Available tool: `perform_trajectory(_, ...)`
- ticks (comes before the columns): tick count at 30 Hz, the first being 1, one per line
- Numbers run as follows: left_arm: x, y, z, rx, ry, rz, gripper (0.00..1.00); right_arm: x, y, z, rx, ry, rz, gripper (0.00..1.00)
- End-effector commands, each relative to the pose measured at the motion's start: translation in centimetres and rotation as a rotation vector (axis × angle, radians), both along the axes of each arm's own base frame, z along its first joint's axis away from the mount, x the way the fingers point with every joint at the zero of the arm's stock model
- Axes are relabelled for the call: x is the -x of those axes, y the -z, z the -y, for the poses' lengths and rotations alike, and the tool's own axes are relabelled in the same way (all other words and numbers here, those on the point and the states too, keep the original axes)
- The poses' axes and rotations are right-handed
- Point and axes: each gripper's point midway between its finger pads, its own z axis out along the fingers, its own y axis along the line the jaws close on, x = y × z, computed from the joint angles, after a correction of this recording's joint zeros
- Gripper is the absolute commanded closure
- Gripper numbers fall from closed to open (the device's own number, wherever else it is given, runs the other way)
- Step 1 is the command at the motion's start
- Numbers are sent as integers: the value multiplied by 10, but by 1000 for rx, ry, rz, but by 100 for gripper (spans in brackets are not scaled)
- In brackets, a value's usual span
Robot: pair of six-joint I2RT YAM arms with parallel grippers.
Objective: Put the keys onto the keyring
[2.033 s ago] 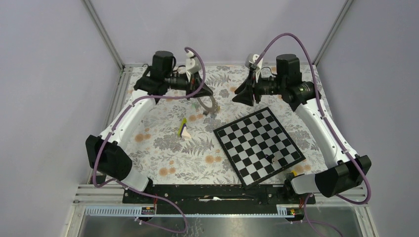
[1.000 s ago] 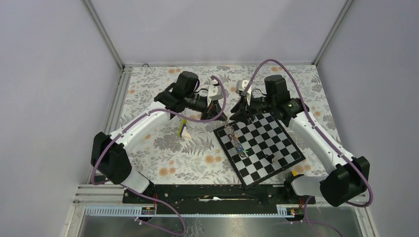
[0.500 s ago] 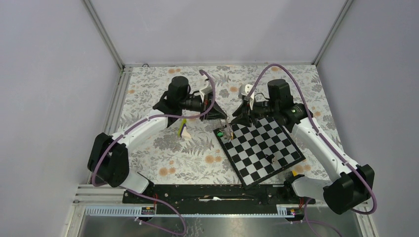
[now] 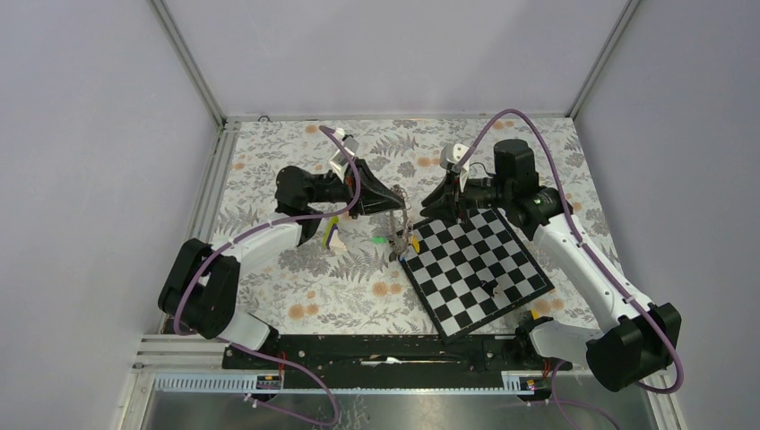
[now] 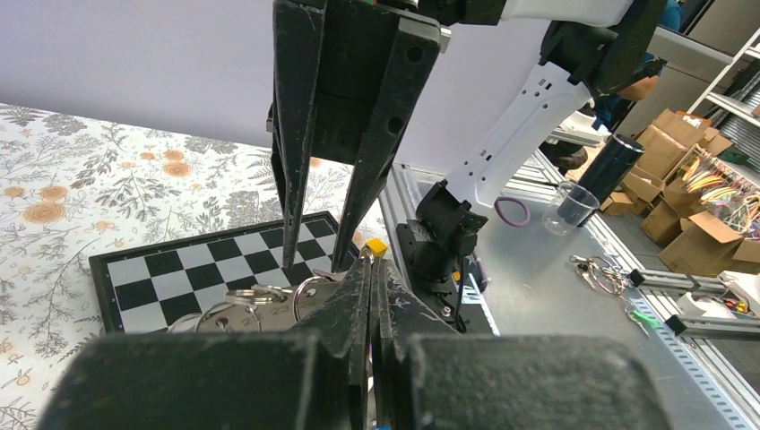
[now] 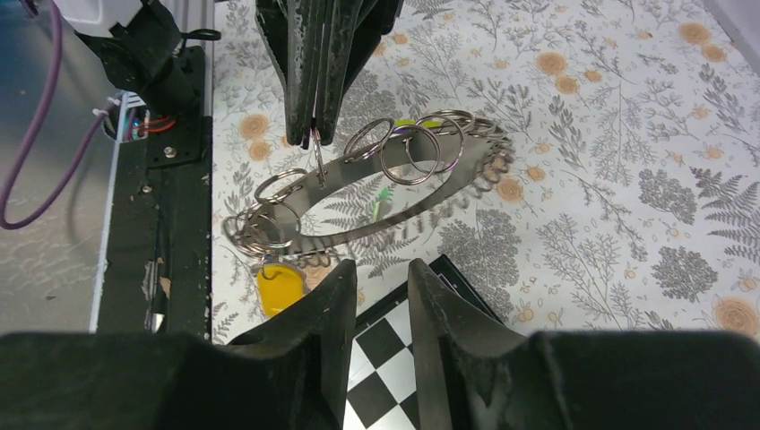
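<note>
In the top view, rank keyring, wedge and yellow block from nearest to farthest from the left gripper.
1. keyring: held in the left gripper.
2. wedge: on its left, apart.
3. yellow block: far right, toward the front.

one keyring [image 6: 448, 193] — one yellow key [image 6: 280, 287], one green key [image 4: 381, 239], one chessboard [image 4: 475, 260], one wedge [image 4: 333, 236].
</note>
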Motion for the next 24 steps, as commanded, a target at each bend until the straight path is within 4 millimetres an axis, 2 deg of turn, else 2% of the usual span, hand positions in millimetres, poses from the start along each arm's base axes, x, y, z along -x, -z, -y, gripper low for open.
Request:
perform_trajectory(1, 8, -18, -5, 86, -2, 55, 100, 1, -30, -7, -76, -41, 23, 66)
perform_trajectory(9, 3, -15, -4, 106, -52, 21, 100, 8, -45, -12, -119, -81, -26, 65)
perform_trajectory(24, 3, -8, 2, 116, -60, -23, 100, 11, -39, -19, -163, -123, -102, 64)
